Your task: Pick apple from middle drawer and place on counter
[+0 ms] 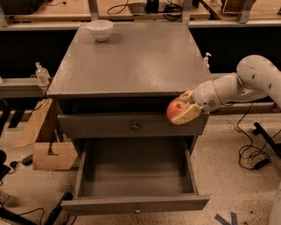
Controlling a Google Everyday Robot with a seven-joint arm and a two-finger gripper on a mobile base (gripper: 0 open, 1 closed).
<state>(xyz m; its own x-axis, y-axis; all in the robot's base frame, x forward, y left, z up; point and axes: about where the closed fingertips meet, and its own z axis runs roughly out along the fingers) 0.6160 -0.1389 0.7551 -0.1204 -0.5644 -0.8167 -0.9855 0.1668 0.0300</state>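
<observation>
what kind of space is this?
Likely a robotics lab: pale wooden benches behind the flat grey counter, black cables on the speckled floor. The gripper holds the small red apple by the counter's front right edge.

gripper: just under the counter's right front corner, clasped on the apple
apple: right side covered by the tan fingers
arm: runs off the right edge
middle drawer: near inner wall hidden behind its own front
benches: cropped by the top edge
bottle: too blurred to identify
</observation>
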